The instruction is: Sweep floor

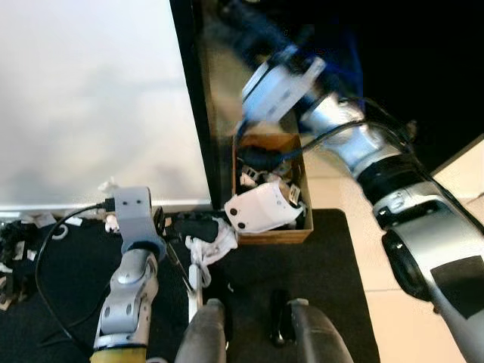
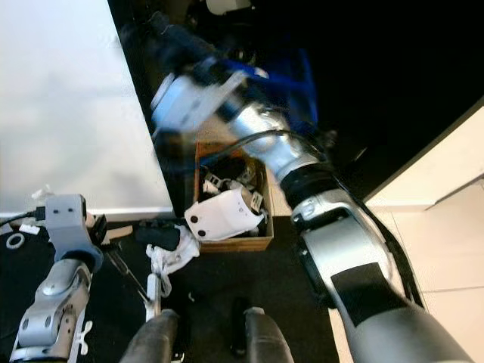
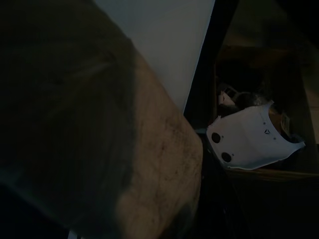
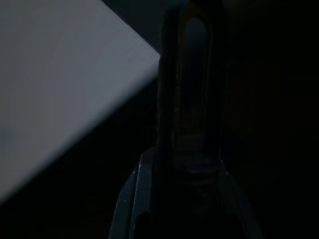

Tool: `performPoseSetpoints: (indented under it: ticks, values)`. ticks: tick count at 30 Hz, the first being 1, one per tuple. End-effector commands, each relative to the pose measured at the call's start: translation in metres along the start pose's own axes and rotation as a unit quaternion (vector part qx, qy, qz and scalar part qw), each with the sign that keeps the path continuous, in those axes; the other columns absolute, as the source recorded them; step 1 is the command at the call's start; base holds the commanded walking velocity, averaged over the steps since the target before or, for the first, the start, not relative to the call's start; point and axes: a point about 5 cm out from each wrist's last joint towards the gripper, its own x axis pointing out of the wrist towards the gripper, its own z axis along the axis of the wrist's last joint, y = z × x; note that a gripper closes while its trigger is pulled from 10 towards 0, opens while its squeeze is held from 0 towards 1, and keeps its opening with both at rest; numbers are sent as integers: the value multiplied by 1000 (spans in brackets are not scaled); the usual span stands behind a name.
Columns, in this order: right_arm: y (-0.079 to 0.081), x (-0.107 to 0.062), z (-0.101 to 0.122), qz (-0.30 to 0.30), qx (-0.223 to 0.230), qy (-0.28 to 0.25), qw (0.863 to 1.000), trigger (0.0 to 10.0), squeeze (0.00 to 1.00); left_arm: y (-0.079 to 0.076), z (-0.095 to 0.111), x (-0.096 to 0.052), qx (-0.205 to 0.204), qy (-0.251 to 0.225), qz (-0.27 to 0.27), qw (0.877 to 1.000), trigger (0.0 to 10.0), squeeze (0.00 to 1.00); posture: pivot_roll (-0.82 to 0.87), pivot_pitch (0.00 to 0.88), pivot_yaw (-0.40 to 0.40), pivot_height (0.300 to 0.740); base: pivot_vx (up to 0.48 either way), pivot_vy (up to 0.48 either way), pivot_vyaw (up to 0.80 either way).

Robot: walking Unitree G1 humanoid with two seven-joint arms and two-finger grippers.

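Observation:
My left arm reaches in from the lower left, and its gripper [image 1: 193, 224] lies low over the black mat [image 1: 333, 287], beside a crumpled white cloth [image 1: 213, 246] and a thin pale stick [image 1: 193, 281]. My right arm stretches up and away, blurred, with its gripper [image 1: 240, 21] in the dark gap beside the white panel [image 1: 91, 98]. A tall dark upright shape with a slot [image 4: 189, 99] stands close in the right wrist view; I cannot make out what it is. A blurred brown mass [image 3: 149, 164] sits close in the left wrist view.
A wooden box [image 1: 276, 236] of odds and ends stands against the panel's dark edge, with a white plastic shell [image 1: 261, 212] leaning over its front. Cables and small white scraps [image 1: 19, 249] litter the mat at the left. Pale tiled floor [image 1: 378, 318] lies to the right.

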Motion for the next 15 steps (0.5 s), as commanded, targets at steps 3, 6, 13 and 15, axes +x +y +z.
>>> performPoseSetpoints:
  ticks: [3, 6, 13, 15]
  values:
    - [-31, -21, -7, -36, 0, 32, 999, 10000, 0, 3, 2, 3, 9, -1, -5, 1000, 10000, 0, 143, 149, 12, 740, 0, 0, 0]
    - [-63, -44, -11, -56, -20, 72, 996, 10000, 0, 7, 5, 5, 12, -3, -3, 1000, 10000, 0, 126, 149, 20, 740, 0, 0, 0]
    - [-88, -80, -24, -31, -17, 154, 988, 10000, 0, 11, 6, 9, 19, -1, -5, 1000, 10000, 0, 92, 148, 33, 740, 0, 0, 0]
    - [-81, -97, -33, -33, 44, 192, 980, 10000, 0, 11, 7, 13, 21, -2, -6, 1000, 10000, 0, 87, 148, 32, 740, 0, 0, 0]
